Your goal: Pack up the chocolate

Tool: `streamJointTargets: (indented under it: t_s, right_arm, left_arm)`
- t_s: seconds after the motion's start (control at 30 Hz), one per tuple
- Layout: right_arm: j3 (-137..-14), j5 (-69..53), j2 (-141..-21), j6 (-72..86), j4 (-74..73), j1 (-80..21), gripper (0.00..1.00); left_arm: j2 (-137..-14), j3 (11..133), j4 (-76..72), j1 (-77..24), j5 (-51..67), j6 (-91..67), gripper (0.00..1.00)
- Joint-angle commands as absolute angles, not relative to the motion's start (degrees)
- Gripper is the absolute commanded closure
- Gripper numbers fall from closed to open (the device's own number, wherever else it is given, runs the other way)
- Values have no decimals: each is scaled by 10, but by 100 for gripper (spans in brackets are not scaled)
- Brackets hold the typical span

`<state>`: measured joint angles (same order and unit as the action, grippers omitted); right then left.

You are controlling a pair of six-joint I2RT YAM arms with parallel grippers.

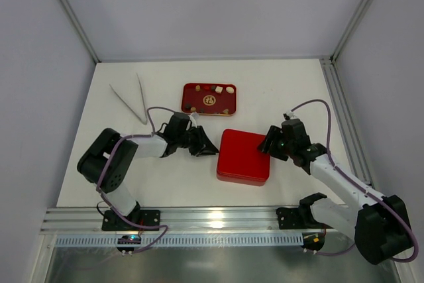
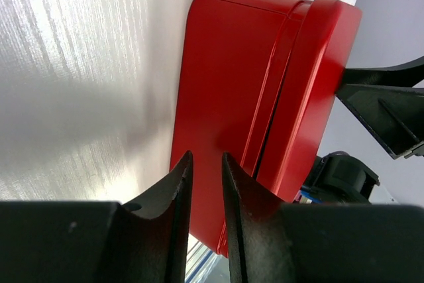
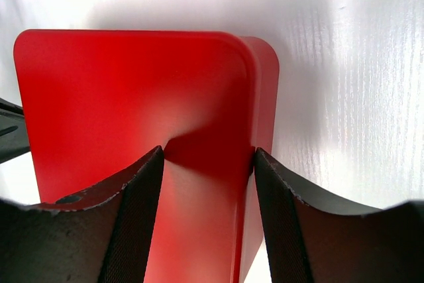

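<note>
Chocolate pieces (image 1: pixel 218 89), dark, tan and cream, lie on a small red tray (image 1: pixel 186 97) at the back of the table. A red square box with its lid on (image 1: pixel 243 156) sits in front of the tray. My left gripper (image 1: pixel 213 148) is at the box's left side (image 2: pixel 218 97), with its jaws a narrow gap apart and nothing between them. My right gripper (image 1: pixel 267 144) is open at the box's right edge. Its fingertips (image 3: pixel 154 164) rest on the lid (image 3: pixel 126 91) and at its rim. What the box holds is hidden.
White tongs (image 1: pixel 132 101) lie at the back left. An aluminium rail (image 1: pixel 199 217) runs along the near edge. Grey walls enclose the table on three sides.
</note>
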<state>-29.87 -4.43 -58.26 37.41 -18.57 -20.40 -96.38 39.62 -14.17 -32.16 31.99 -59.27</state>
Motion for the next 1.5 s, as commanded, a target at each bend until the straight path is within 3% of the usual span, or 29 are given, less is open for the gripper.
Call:
streamJointTargets:
  t_s: [0.0,0.6,1.47]
  right_arm:
    - [-330,-25,-587,377,-179,-222,42]
    - [-343,38,-598,361,-213,-279,41]
    - [-362,105,-605,334,-253,-353,15]
  left_arm:
    - [-967,420,-133,-335,310,-584,77]
    - [-964,428,-104,-351,279,-585,77]
    - [-954,438,-61,-359,240,-578,77]
